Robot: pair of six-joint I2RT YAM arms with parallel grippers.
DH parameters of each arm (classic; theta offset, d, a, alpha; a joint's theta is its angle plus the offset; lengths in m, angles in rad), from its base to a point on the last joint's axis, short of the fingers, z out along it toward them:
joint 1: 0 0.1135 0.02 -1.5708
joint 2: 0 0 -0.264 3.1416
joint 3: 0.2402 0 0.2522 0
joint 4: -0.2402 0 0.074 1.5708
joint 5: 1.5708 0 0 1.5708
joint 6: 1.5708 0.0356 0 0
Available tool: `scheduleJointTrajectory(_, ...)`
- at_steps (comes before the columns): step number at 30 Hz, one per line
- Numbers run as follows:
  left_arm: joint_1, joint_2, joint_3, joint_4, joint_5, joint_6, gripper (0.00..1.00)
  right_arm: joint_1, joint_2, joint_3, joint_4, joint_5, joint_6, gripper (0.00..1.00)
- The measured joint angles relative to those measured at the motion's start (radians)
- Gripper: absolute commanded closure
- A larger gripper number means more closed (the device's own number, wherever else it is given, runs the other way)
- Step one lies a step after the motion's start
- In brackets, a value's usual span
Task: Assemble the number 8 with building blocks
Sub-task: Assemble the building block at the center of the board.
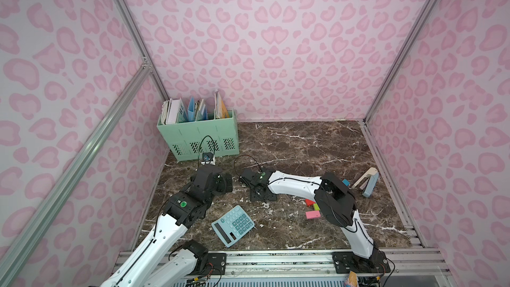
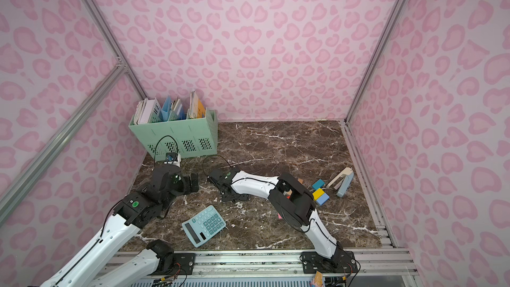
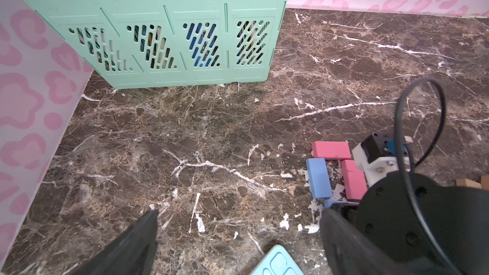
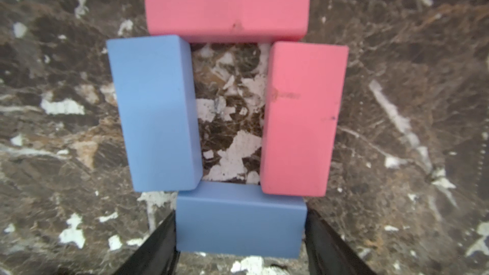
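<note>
Your right gripper [image 4: 241, 214] straddles a small flat light-blue rectangular block [image 4: 239, 231], with a black finger [image 4: 158, 247] at each short end. You cannot tell whether the fingers pinch it or merely touch it. This block closes a four-sided ring with a second light-blue block [image 4: 154, 113], a pink block [image 4: 303, 120] and another pink block [image 4: 227, 3], on the dark brown marble tabletop [image 4: 53, 75]. Your left gripper [image 3: 238, 231] hangs wide open, holding nothing, near a light-blue plastic calculator [image 1: 233, 225]. A loose pink block [image 1: 312, 214] lies beside your right arm.
</note>
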Motion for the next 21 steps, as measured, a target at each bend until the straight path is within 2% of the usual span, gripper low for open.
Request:
scheduleJointTrajectory(15, 0.000, -0.002, 0.000, 0.000, 0.000, 0.000, 0.01, -0.005, -0.005, -0.011, 0.026, 0.001, -0.043, 0.33)
scheduleJointTrajectory(21, 0.000, -0.002, 0.000, 0.000, 0.000, 0.000, 0.01, -0.006, -0.018, -0.031, 0.050, -0.002, -0.047, 0.26)
